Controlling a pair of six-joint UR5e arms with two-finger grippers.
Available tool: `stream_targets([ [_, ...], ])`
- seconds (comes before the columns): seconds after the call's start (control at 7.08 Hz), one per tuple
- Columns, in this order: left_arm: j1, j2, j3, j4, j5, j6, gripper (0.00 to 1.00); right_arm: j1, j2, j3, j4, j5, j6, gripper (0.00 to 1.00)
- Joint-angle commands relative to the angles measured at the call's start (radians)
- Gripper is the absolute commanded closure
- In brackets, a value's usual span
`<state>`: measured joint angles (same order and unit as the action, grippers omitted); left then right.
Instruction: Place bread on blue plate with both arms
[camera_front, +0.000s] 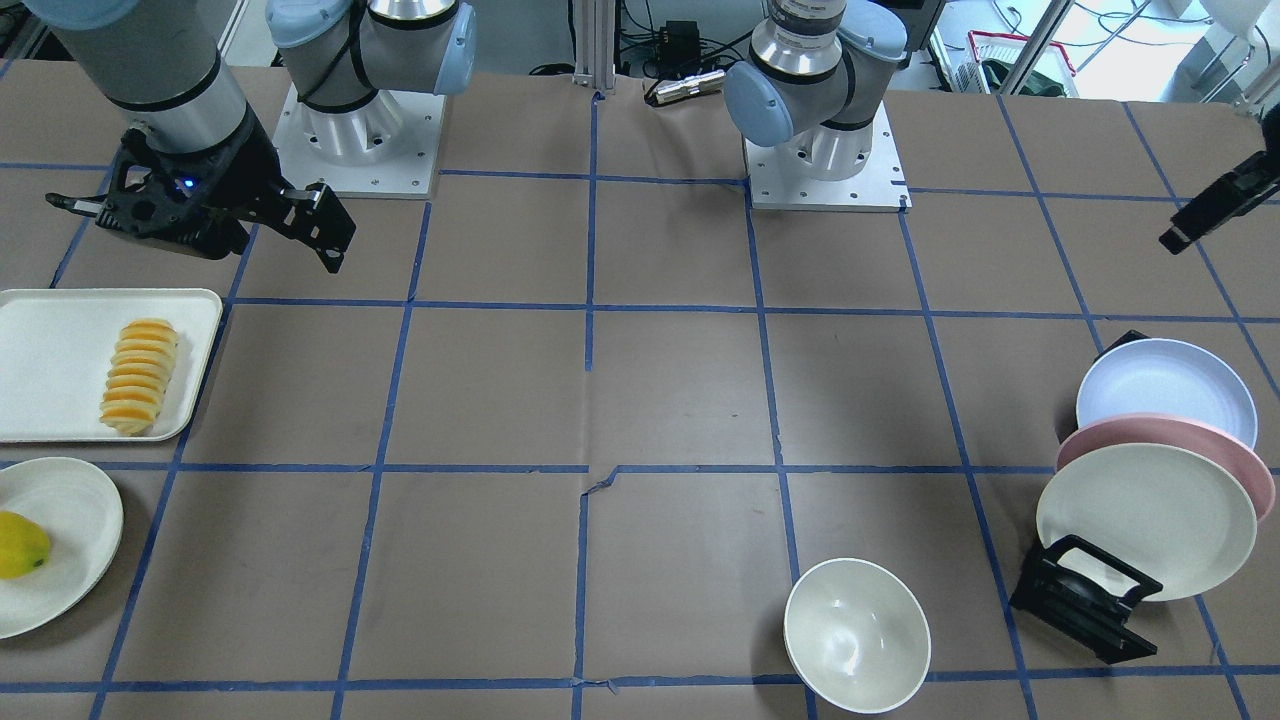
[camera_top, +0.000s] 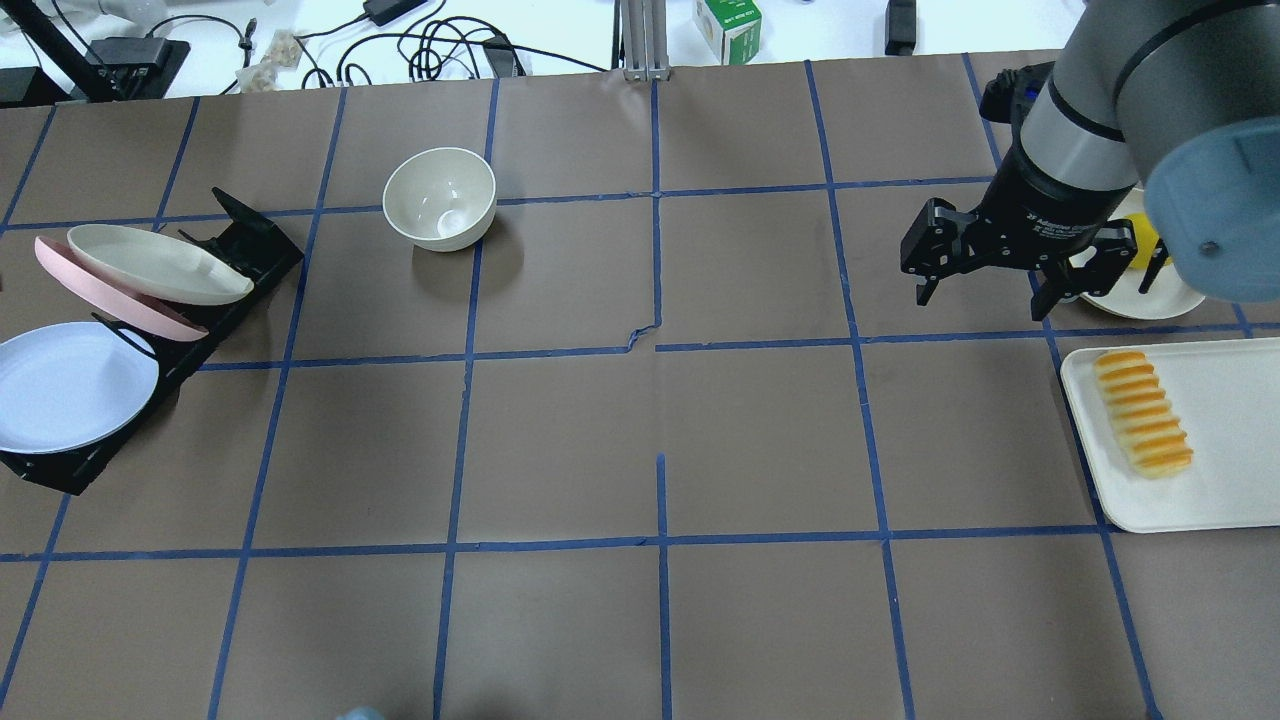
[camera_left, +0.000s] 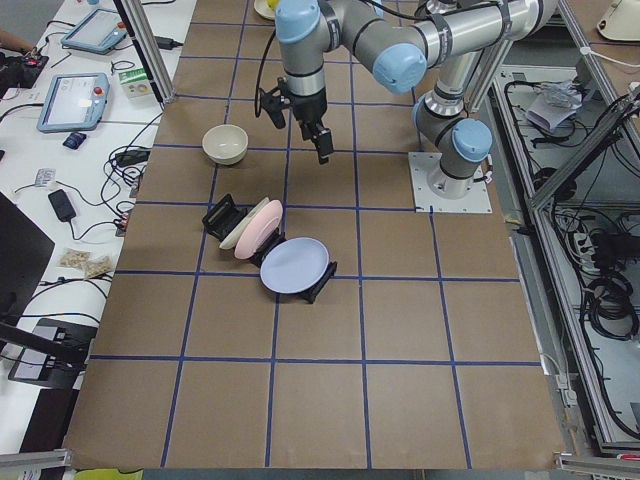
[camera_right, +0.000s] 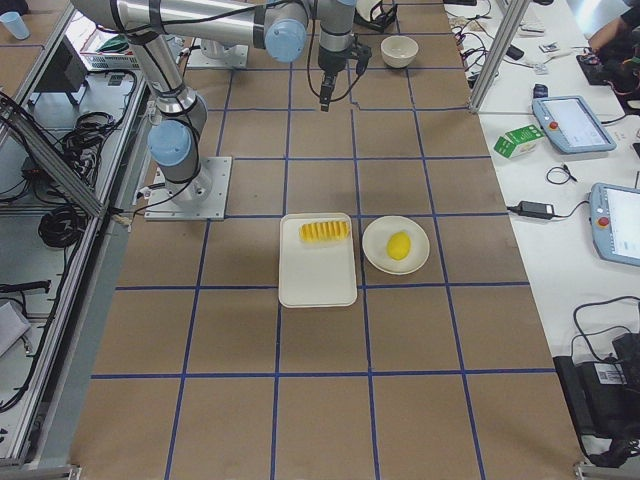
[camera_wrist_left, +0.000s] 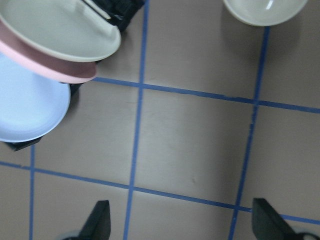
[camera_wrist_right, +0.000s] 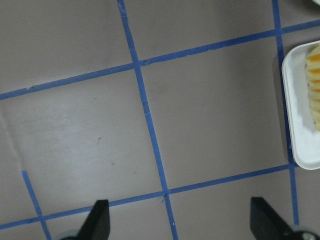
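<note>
Brown table (camera_top: 560, 450) gridded with blue tape (camera_top: 662, 600); white bench (camera_right: 560, 300) alongside holds tablets (camera_right: 568, 120) and cables (camera_top: 440, 45).

You have nothing legible here. White lettering runs across the black collar of the right hand (camera_top: 1035, 290), too small to read. The green carton (camera_top: 727, 17) beyond the far edge of the desk (camera_top: 560, 450) carries blurred print.

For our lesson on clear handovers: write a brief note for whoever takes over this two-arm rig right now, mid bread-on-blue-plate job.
Left hand: open, empty, over the table near the black rack.
Right hand: open, empty, over the table near the white tray.
Bread: lying on the white tray.
Blue plate: leaning in the black rack.
Done: nothing yet.
Left: get the plate out, pick up the bread, set it on the plate.
</note>
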<state>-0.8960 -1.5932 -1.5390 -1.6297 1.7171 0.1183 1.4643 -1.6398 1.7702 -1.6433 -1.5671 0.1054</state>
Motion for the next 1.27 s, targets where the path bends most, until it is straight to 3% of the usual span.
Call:
stream_targets([
  [0.0,0.141,-0.106,-0.109,0.299,0.009,0.155,0.0,-0.14,0.03,0.052,-0.117,-0.001,-0.237,0.0],
  [0.14,0.176,-0.16,-0.143,0.406,0.042,0.164,0.0,-0.216,0.041,0.075,-0.18,-0.004,-0.385,0.0],
  [0.42,0.195,-0.253,-0.129,0.441,0.052,0.167,0.0,-0.332,0.11,0.101,-0.205,-0.001,-0.53,0.0],
  [0.71,0.195,-0.348,-0.092,0.47,0.042,0.184,0.0,-0.395,0.199,0.104,-0.35,-0.007,-0.684,0.0],
  [1.13,0.195,-0.415,-0.069,0.49,0.02,0.185,0.01,-0.489,0.316,0.127,-0.414,-0.007,-0.814,0.0],
])
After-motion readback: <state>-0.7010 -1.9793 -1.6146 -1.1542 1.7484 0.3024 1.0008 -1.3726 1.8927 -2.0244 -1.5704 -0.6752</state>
